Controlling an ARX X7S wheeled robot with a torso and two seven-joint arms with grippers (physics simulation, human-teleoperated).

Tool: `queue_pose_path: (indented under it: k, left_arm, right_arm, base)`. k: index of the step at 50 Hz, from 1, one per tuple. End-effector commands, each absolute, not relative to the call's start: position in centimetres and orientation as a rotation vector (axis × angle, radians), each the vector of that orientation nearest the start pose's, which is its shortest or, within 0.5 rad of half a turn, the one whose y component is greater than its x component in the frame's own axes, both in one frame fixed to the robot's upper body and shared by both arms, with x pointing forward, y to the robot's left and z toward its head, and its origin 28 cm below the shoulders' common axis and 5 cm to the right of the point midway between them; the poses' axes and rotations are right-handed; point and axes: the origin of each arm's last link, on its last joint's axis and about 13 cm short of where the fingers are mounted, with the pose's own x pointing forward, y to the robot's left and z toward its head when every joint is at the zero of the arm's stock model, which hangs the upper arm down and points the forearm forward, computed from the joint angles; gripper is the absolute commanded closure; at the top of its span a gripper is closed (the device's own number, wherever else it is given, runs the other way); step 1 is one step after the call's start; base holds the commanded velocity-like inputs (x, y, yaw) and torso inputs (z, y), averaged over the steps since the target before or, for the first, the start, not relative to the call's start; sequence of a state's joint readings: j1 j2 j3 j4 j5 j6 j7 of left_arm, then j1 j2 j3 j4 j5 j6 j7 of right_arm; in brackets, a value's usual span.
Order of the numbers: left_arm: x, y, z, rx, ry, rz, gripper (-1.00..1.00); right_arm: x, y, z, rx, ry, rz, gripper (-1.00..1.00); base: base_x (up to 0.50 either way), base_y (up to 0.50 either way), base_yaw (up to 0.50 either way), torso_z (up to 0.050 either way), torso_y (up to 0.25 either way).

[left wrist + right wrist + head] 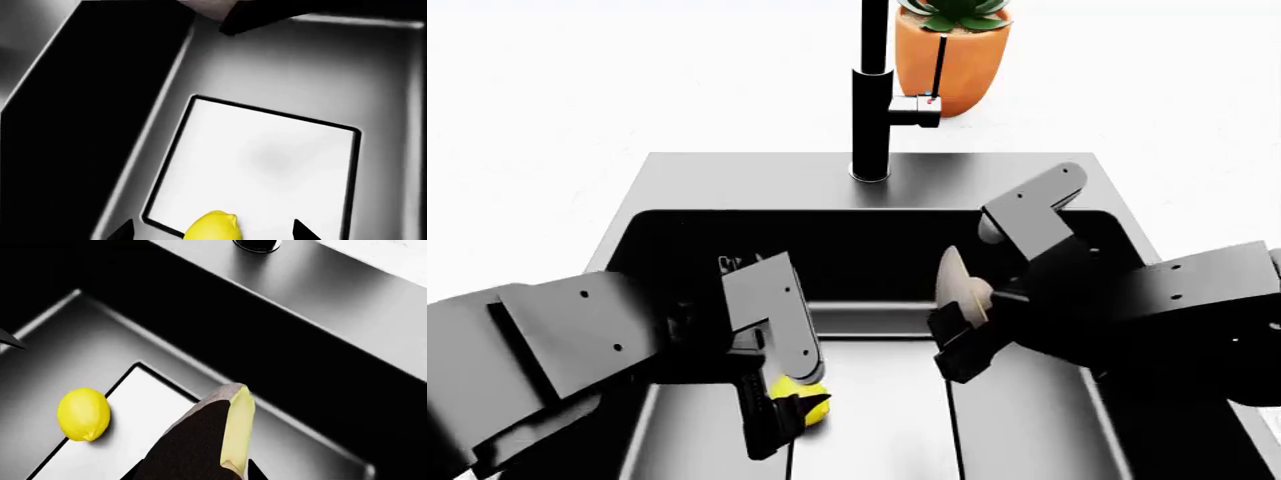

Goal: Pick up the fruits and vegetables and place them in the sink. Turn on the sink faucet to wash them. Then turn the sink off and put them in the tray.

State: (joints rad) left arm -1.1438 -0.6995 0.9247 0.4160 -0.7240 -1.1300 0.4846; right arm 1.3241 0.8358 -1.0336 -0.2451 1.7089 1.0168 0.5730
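The yellow lemon (212, 228) (83, 414) (801, 392) lies on the pale drain plate (260, 160) at the bottom of the black sink (881, 180). My left gripper (213, 232) (785, 415) hangs low in the basin, open, its fingertips well apart on either side of the lemon and clear of it. The mushroom, dark underside and pale stem, is held above the sink floor with my right gripper (197, 472) (964, 340) shut on it. The faucet (872, 100) stands on the back rim with its lever (916, 108) to the side. The tray is out of view.
A potted plant in an orange pot (954, 55) stands behind the faucet on the white counter. The sink's walls (220, 320) rise steeply round both grippers. The faucet base (257, 244) sits on the rim behind the mushroom.
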Motion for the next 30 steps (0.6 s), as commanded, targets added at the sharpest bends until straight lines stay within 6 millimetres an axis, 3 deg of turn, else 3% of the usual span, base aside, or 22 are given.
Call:
queue_pose_path:
  k: [1,20,30]
  left_arm:
    - [29.3,22.5,19.7,0.726,0.574,-1.042,-1.0]
    - [30.6,22.3,17.2,0.746,0.627,-1.031,-1.0]
    - [31.9,22.0,14.9,0.746,0.652,-1.017,-1.0]
  right_arm:
    - [25.0,-13.4,24.9,-0.324,0.528,0.457,1.0]
    - [25.0,-13.6,24.3,-0.3,0.534,0.449,1.0]
    - [25.1,-13.3,23.6,-0.278,0.512,0.463,1.0]
  base:
    - [0.0,0.0,0.0,0.0,0.0]
    - [0.0,0.0,0.0,0.0,0.0]
    - [0.0,0.0,0.0,0.0,0.0]
